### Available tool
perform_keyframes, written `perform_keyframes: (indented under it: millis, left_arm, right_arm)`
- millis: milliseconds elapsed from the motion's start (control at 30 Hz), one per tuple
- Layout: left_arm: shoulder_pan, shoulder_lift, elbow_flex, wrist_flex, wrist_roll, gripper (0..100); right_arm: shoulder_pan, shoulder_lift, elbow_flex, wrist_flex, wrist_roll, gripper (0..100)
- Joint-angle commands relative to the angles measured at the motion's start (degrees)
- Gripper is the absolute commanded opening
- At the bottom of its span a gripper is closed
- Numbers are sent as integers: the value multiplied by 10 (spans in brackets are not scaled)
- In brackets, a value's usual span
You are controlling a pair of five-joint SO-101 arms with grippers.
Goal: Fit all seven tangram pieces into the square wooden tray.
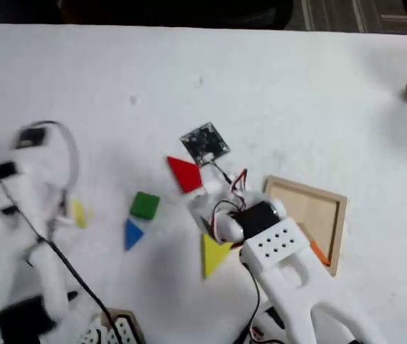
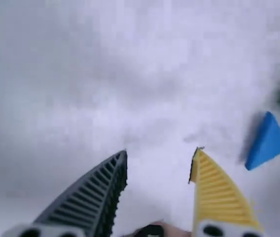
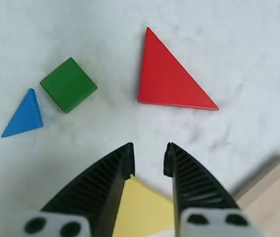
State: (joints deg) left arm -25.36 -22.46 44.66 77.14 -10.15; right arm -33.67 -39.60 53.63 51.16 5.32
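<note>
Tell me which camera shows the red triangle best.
The right wrist view: the red triangle lies whole and unobstructed on the table, all three corners clear. The high view shows it smaller, close beside the right arm.

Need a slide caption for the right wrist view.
Right tool above a yellow piece; red triangle, green square, blue triangle beyond.

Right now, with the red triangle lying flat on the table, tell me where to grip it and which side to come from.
Come straight down: the red triangle lies flat and thin on the table, free on all sides. Probably set one of the jaws against the middle of its long edge, the other at the opposite square corner.
</note>
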Motion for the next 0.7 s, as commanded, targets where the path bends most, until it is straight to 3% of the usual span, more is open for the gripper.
perform_keyframes:
  millis: [0,133,200,500,667]
  left_arm:
    - [125,-105,76,-43,85,263]
    - [191,-128,101,-54,137,385]
    - [211,-110,100,-58,149,399]
    - [247,79,93,-156,166,330]
    - [248,109,88,-181,166,260]
  right_arm:
    - [6,-22,1,-20,8,102]
    - [6,-22,1,-20,7,102]
    - [6,-22,1,-20,7,102]
    - [6,-22,1,-20,7,102]
    - [5,-22,1,-21,7,102]
